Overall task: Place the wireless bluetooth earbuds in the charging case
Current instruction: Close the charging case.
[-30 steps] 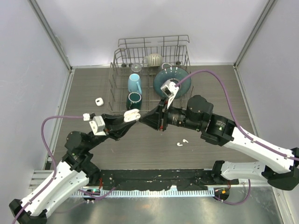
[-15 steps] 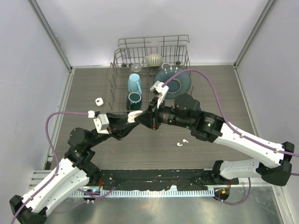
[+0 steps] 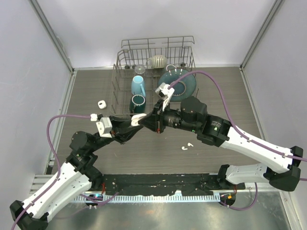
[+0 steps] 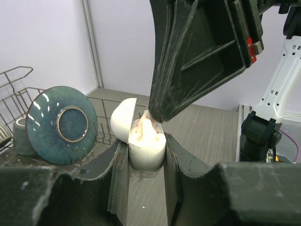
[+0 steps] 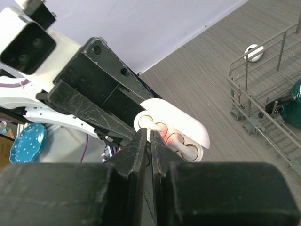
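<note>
Earbud (image 5: 149,124) sits mostly hidden inside right gripper (image 5: 150,135), over open charging case (image 5: 188,130).

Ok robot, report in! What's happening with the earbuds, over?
Left gripper shut on open charging case. Right gripper shut on one earbud, tip at case slot. Two loose earbuds on table. Nothing blocking the case.

white earbud (image 5: 149,123) and charging case (image 5: 188,129), red-lit inside; teal plate (image 4: 61,125).
</note>
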`<control>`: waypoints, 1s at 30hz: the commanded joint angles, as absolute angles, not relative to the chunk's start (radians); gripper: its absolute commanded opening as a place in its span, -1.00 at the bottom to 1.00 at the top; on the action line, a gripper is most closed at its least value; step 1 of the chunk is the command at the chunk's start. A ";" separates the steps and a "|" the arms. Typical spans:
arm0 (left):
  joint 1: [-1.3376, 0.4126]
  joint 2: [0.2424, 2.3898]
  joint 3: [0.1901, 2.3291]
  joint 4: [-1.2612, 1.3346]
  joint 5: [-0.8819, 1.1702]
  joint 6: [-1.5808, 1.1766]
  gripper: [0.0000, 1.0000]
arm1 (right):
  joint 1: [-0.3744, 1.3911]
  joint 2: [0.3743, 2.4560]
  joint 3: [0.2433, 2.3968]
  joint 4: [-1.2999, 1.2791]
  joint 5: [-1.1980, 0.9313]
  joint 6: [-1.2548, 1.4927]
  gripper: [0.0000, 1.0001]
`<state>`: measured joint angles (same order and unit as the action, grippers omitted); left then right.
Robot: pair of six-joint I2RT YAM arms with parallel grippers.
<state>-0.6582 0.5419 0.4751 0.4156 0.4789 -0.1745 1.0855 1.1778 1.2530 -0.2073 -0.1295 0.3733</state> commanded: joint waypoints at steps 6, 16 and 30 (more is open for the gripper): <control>-0.661 0.534 0.491 0.482 0.474 -0.152 -1.00 | 1.089 0.988 1.183 -0.088 0.066 0.419 -0.63; -0.661 0.587 0.529 0.494 0.551 -0.164 -1.00 | 1.089 1.015 1.181 -0.146 0.258 0.480 -0.49; -0.661 0.647 0.557 0.502 0.695 -0.235 -1.00 | 1.072 1.117 1.249 -0.213 0.146 0.480 -0.37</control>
